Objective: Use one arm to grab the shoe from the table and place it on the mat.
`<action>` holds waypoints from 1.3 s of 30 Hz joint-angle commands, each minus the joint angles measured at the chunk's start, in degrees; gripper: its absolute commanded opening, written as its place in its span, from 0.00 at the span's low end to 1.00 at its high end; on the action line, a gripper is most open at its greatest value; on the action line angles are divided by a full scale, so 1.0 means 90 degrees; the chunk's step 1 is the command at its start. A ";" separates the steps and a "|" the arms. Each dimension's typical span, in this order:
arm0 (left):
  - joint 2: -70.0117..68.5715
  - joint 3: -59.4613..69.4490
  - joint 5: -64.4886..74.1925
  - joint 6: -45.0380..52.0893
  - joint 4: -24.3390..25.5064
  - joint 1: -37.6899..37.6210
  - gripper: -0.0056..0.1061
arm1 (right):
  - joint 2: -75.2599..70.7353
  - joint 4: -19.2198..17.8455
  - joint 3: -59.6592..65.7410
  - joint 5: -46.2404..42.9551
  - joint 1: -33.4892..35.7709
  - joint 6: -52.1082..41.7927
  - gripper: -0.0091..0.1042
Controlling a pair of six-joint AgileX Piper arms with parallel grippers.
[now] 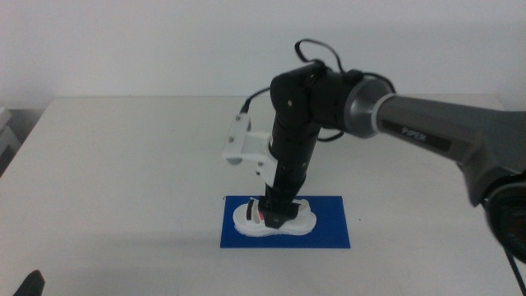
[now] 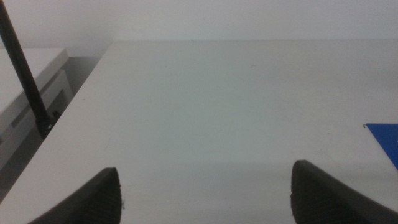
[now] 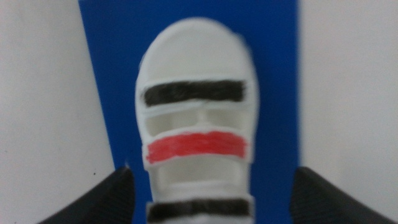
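The white shoe (image 1: 302, 219) with black and red stripes lies on the blue mat (image 1: 329, 232) near the table's front middle. The right arm (image 1: 427, 131) reaches in from the right and points straight down. Its gripper (image 1: 273, 215) is at the shoe's middle. In the right wrist view the shoe (image 3: 196, 112) lies on the mat (image 3: 112, 62) between the right gripper's (image 3: 214, 177) two jaws, which stand wide apart with a gap on each side. The left gripper (image 2: 205, 168) is open and empty, well above the table (image 2: 217, 93). It shows at the middle view's bottom left edge (image 1: 33, 284).
The white-grey table (image 1: 123, 164) spreads around the mat. A corner of the mat (image 2: 385, 140) shows in the left wrist view. A thin black pole (image 2: 25, 74) and a white unit stand beyond the table's left edge.
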 commanded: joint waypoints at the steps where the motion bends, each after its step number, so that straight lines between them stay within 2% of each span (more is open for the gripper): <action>1: -0.0083 0.0045 -0.0509 -0.0034 -0.0049 -0.0026 0.89 | -0.0734 0.0055 -0.0187 -0.0241 -0.0061 -0.0039 0.84; 2: -0.0083 0.0045 -0.0509 -0.0034 -0.0049 -0.0026 0.89 | -0.0833 0.0055 -0.0187 -0.0266 -0.0068 -0.0007 0.89; 8: -0.0083 0.0045 -0.0509 -0.0034 -0.0049 -0.0026 0.89 | -0.1535 -0.0112 -0.0187 -0.0159 -0.0179 0.0737 0.89; 13: -0.0083 0.0045 -0.0509 -0.0034 -0.0049 -0.0026 0.89 | -0.2593 -0.0605 0.0231 -0.0409 -0.0395 0.2100 0.89; 18: -0.0083 0.0045 -0.0509 -0.0034 -0.0049 -0.0026 0.89 | -0.4369 -0.0934 0.1965 -0.1615 -0.0885 0.3546 0.89; 27: -0.0083 0.0045 -0.0509 -0.0034 -0.0049 -0.0026 0.89 | -0.7729 -0.0681 0.5197 -0.3360 -0.1200 0.4025 0.89; 29: -0.0083 0.0045 -0.0509 -0.0034 -0.0049 -0.0026 0.89 | -0.8336 -0.0839 0.5840 -0.3610 -0.1200 0.4228 0.89; 34: -0.0083 0.0045 -0.0509 -0.0034 -0.0049 -0.0026 0.89 | -0.9700 -0.1619 0.7176 -0.4190 -0.1200 0.5156 0.89; 39: -0.0083 0.0045 -0.0509 -0.0034 -0.0049 -0.0026 0.89 | -1.0824 -0.1686 0.8213 -0.4532 -0.1200 0.5456 0.89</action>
